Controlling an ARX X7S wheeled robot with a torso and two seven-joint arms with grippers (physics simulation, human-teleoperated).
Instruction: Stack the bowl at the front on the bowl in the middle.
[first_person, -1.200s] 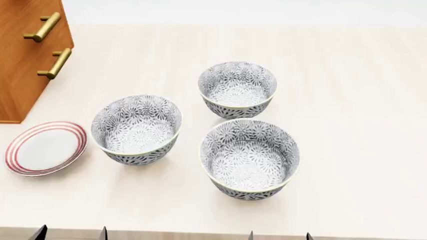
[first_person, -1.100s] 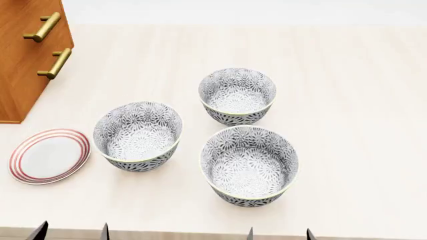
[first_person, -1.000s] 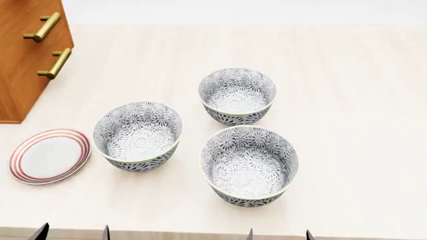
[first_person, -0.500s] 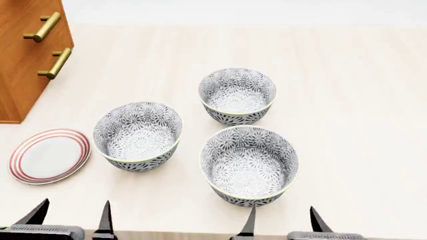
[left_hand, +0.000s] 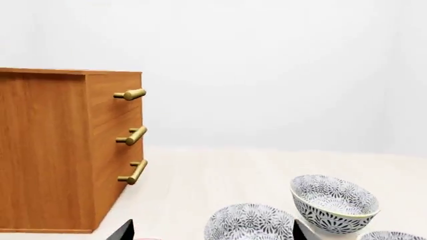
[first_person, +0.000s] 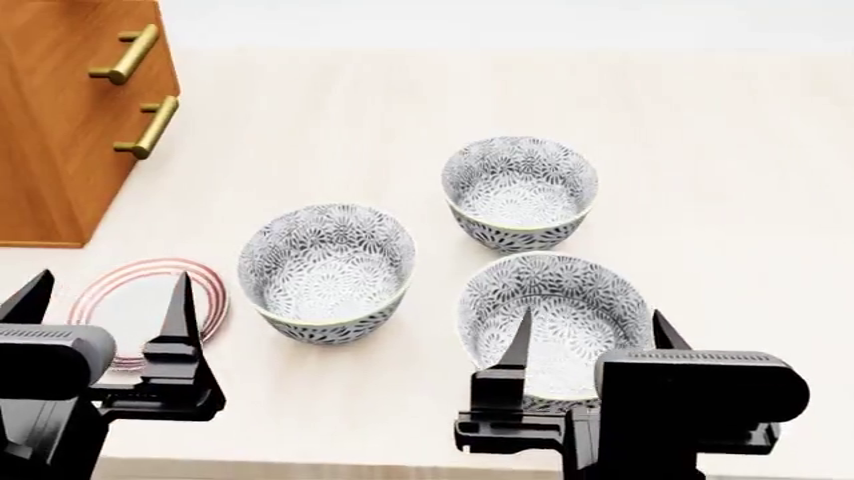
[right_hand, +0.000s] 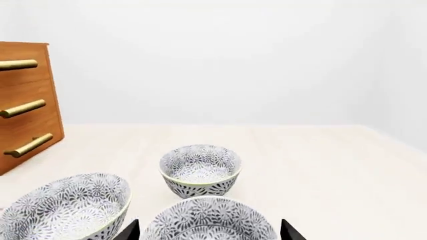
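Both arms have come up into view since a moment ago. The right gripper (first_person: 587, 335), fingers apart, now hangs over the front bowl (first_person: 558, 312). The left gripper (first_person: 104, 300), apart too, hovers above the striped plate (first_person: 134, 303). The middle bowl (first_person: 327, 272) waits, untouched.

Both my arms low at near edge of head view, side by side, well apart. My left gripper (first_person: 104, 300) points forward, fingers spread wide, tips up and away from me. My right gripper (first_person: 589, 333) likewise points forward, jaws parted, nothing between them. Dark wrist housings sit just behind each pair of fingers. Neither claw grips anything.
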